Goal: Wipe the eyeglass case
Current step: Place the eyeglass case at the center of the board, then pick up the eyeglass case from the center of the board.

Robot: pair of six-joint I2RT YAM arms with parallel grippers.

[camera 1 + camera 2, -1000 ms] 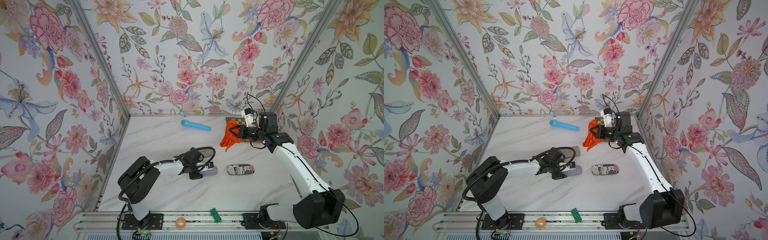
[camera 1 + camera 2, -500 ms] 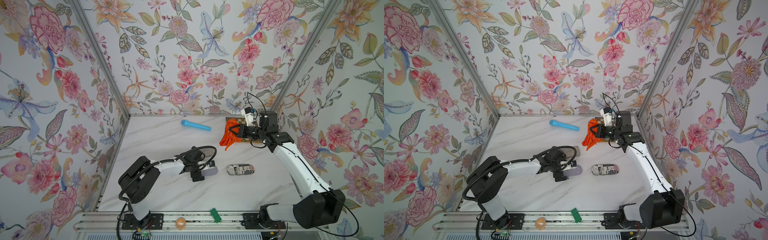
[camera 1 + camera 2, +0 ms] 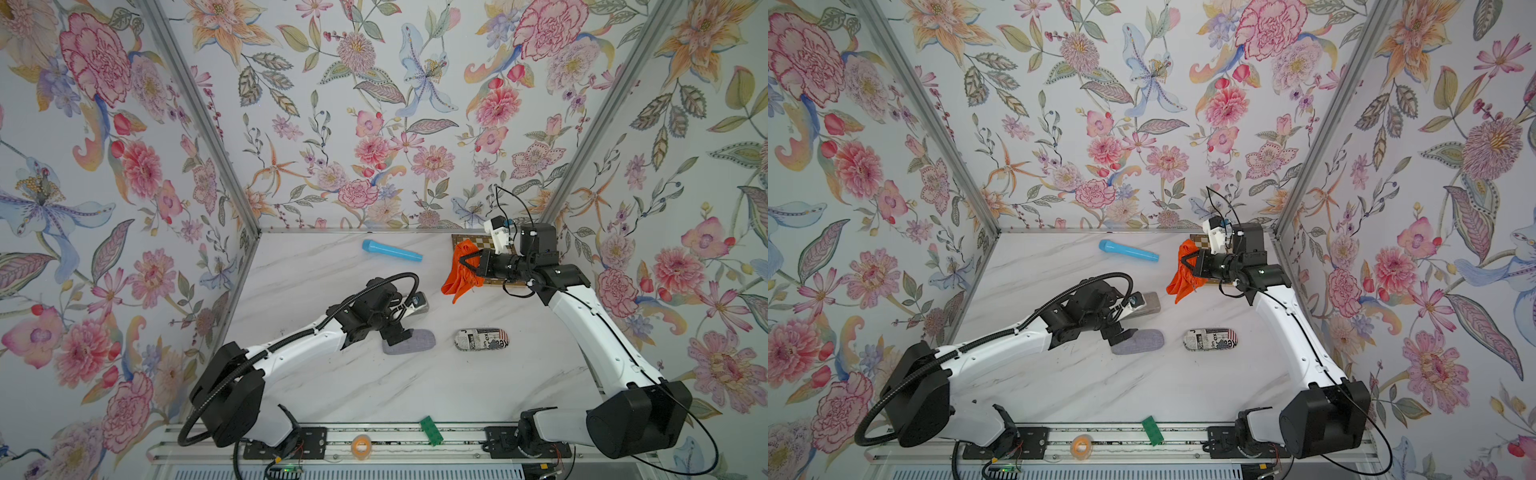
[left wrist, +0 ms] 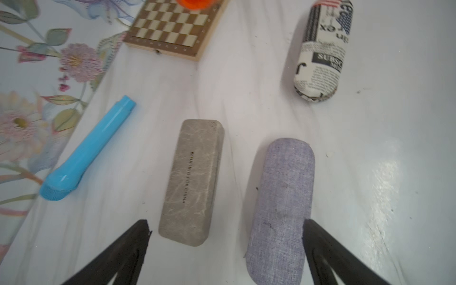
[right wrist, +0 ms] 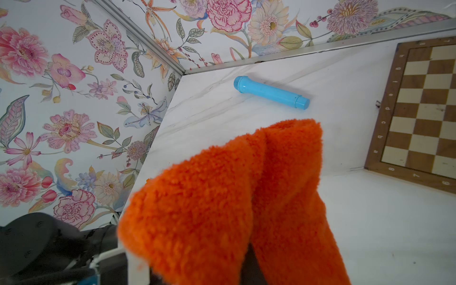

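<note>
A lavender fabric eyeglass case (image 3: 415,341) (image 3: 1144,340) (image 4: 283,197) lies flat on the marble table. My left gripper (image 3: 394,331) (image 4: 225,222) stands open over its near end. Both fingers are raised clear of the case, and the case is not held. A grey-brown hard case (image 3: 1148,303) (image 4: 195,177) lies parallel beside it. A newspaper-print case (image 3: 482,338) (image 4: 320,56) rests further right. My right gripper (image 3: 464,262) hangs at the back right, shut on an orange fluffy cloth (image 3: 459,280) (image 5: 234,197) that hides its jaws in the right wrist view.
A blue microphone-shaped tube (image 3: 390,250) (image 5: 271,92) lies near the back wall. A wooden chessboard (image 4: 172,27) (image 5: 424,111) sits in the back right corner under the right arm. A green block (image 3: 430,430) and an orange tape ring (image 3: 360,445) rest on the front rail.
My left gripper has opened wide and let go of the lavender case, which stays on the table. The right arm with the cloth has hardly moved.
</note>
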